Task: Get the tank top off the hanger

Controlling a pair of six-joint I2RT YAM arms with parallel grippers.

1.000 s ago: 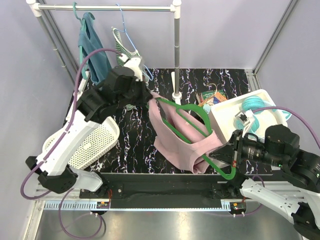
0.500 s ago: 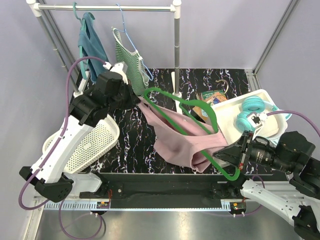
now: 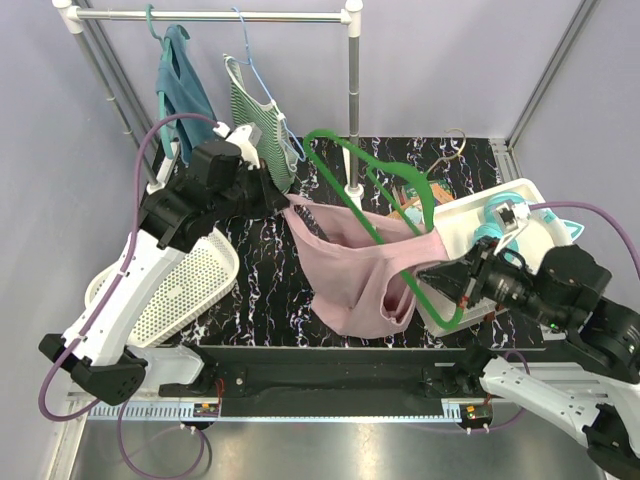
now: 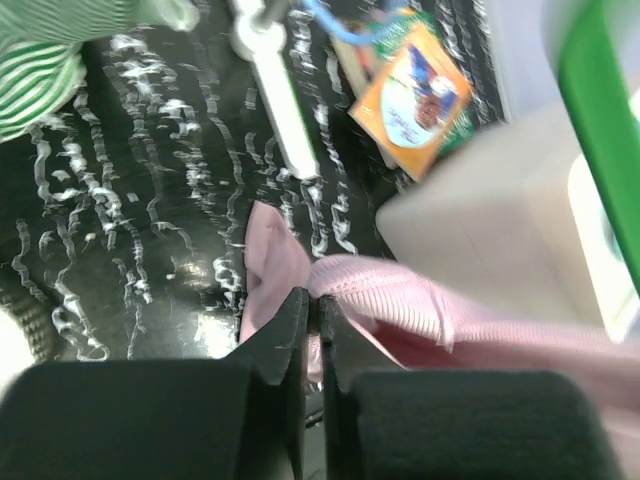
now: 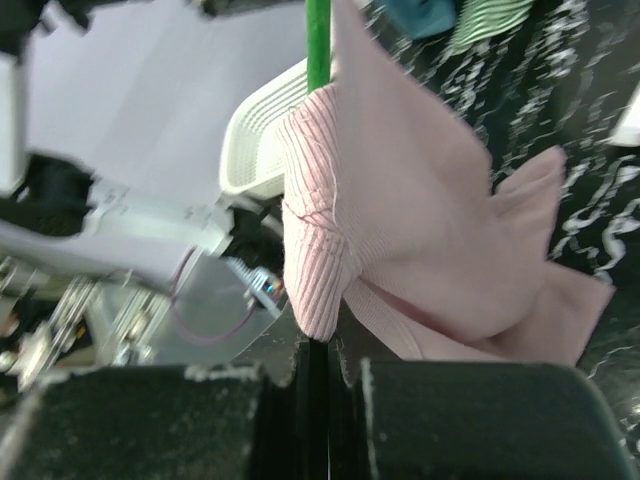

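A pink tank top (image 3: 360,270) hangs over the table, stretched between my two grippers and still threaded on the green hanger (image 3: 425,205). My left gripper (image 3: 285,202) is shut on one pink strap (image 4: 400,300), which its fingertips (image 4: 300,330) pinch at the end. At the right, my right gripper (image 3: 452,285) is shut on the hanger's lower bar. From that wrist, the green hanger (image 5: 318,40) runs straight up out of my right gripper (image 5: 318,352), with the tank top (image 5: 430,200) draped around it. The hanger's hook points up and back, above the orange card.
A clothes rail at the back holds a teal garment (image 3: 185,90) and a green striped top (image 3: 262,140); its upright post (image 3: 353,100) stands mid-table. A white mesh basket (image 3: 190,285) lies left. A white tray (image 3: 455,225) with teal headphones (image 3: 500,215) sits right, an orange card (image 4: 420,100) behind it.
My right gripper has lifted and swung the hanger up and back, so its green arm end now rises near the post. The tank top still sags between the grippers. My left gripper kept its hold.
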